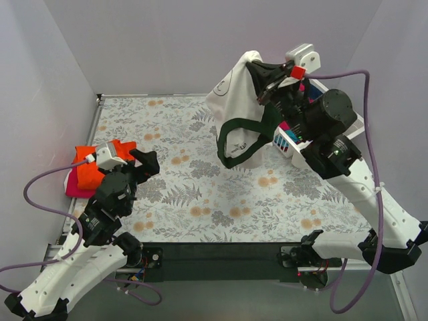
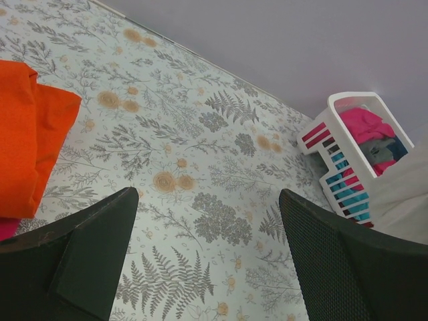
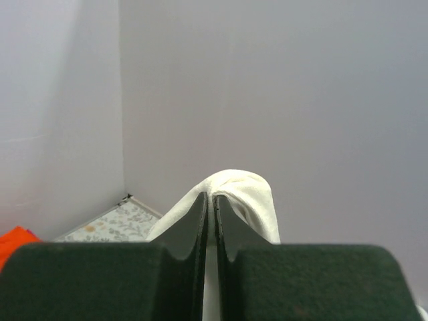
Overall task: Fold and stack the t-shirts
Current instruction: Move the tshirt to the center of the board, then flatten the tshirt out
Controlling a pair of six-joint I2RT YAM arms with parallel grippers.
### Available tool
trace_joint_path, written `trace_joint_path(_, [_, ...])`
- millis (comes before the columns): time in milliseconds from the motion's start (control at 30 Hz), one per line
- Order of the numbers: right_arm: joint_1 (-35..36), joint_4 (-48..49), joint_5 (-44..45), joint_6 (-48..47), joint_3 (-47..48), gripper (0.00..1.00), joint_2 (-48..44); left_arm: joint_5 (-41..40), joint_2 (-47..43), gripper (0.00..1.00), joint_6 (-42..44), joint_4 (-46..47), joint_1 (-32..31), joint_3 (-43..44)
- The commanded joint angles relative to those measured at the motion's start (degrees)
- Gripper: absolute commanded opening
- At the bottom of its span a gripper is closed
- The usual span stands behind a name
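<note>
The right gripper (image 1: pixel 259 69) holds the cream-white t-shirt (image 1: pixel 235 100) high over the table's far right side, jaws pinched shut on a fold of its cloth. The shirt hangs down with its dark green trim just in front of the white slatted basket (image 1: pixel 286 142) (magenta and teal cloth (image 2: pixel 364 125) lies inside). The left gripper (image 1: pixel 144 162) hovers over the floral table cover (image 1: pixel 194 194), jaws spread wide and holding nothing. Beside it, a folded orange t-shirt (image 1: pixel 85 168) lies on a magenta t-shirt (image 1: pixel 72 190) at the left edge.
</note>
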Motion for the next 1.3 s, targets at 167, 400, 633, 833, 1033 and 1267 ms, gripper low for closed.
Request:
trace_joint_path(167, [6.2, 7.0, 8.2, 2.9, -7.7, 0.44, 11.3, -1.6, 1.7, 0.77, -1.7, -4.2, -0.3, 5.0])
trace_joint_path(400, [6.1, 2.6, 12.6, 8.7, -15.3, 0.95, 12.4, 5.3, 8.3, 0.73, -2.0, -0.4, -0.3, 3.4])
trace_joint_path(633, [3.7, 2.1, 18.8, 16.7, -37.3, 0.96, -3.0, 13.5, 21.4, 0.69, -1.2, 13.4, -5.8, -3.5])
trace_joint_path(833, [3.6, 1.0, 17.2, 23.3, -50.3, 0.93, -6.4, 10.6, 34.3, 0.70, 0.3, 18.4, -17.2, 1.0])
trace_joint_path(1033, [3.6, -2.0, 13.0, 27.0, -54.3, 0.89, -4.5, 8.6, 45.3, 0.72, 2.0, 22.0, -20.0, 4.2])
trace_joint_path(1267, [3.6, -1.2, 10.4, 29.8, -60.2, 0.88, -4.5, 6.8, 56.0, 0.76, 4.5, 22.8, -19.9, 8.6])
